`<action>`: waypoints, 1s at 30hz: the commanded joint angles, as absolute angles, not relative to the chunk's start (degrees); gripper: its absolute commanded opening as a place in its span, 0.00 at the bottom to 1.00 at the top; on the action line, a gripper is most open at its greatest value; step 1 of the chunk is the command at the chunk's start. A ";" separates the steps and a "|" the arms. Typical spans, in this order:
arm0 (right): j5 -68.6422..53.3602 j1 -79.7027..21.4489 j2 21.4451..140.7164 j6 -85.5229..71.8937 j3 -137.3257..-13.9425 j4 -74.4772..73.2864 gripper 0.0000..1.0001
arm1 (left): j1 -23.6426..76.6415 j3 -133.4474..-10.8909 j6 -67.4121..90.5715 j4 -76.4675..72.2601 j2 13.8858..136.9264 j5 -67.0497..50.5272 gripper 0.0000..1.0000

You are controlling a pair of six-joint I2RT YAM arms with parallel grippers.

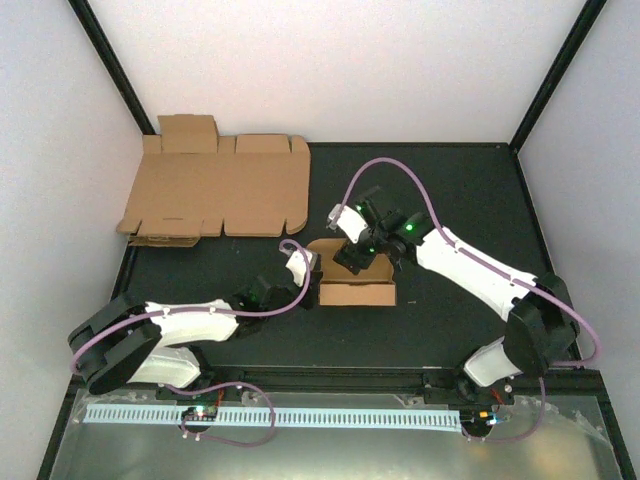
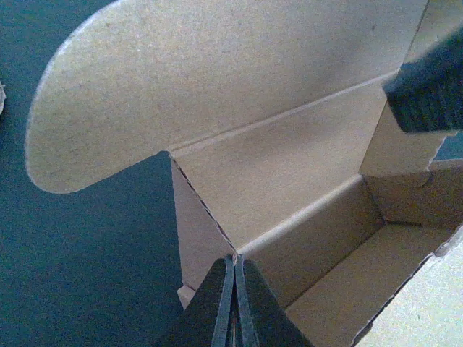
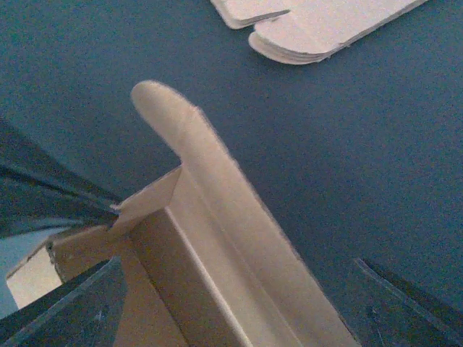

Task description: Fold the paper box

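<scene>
The paper box (image 1: 356, 284) stands half-folded at the table's middle, its top open and its lid flap raised. In the left wrist view I see its open inside (image 2: 289, 181) with the rounded flap above. My left gripper (image 1: 305, 270) is shut on the top edge of the box's left wall, at a corner (image 2: 235, 264). My right gripper (image 1: 358, 250) hangs over the box's back edge, open. Its fingers (image 3: 69, 307) stand wide on either side of the raised flap (image 3: 217, 217). One right finger shows in the left wrist view (image 2: 427, 87).
A stack of larger flat cardboard sheets (image 1: 215, 190) lies at the back left against the wall, and its edge shows in the right wrist view (image 3: 318, 22). A white perforated strip (image 1: 270, 415) runs along the near edge by the arm bases.
</scene>
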State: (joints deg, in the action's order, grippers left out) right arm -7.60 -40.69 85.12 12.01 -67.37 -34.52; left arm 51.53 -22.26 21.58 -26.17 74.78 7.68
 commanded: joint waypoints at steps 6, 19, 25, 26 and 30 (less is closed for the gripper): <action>-7.93 -39.56 90.20 27.06 -76.94 -43.15 0.87 | 52.21 -23.64 20.76 -24.87 76.26 7.02 0.01; -16.22 -35.76 104.01 43.51 -94.45 -67.35 0.62 | 52.21 -23.91 20.37 -24.17 75.80 7.12 0.02; -17.91 -34.29 105.46 44.95 -96.10 -69.42 0.39 | 52.25 -24.08 20.31 -24.08 75.94 7.20 0.02; -17.63 -34.25 105.87 44.77 -96.33 -69.56 0.37 | 52.21 -24.08 20.29 -24.09 75.96 7.21 0.02; -18.60 -34.19 106.87 45.02 -97.20 -70.36 0.23 | 52.21 -24.24 20.21 -23.87 76.05 7.28 0.02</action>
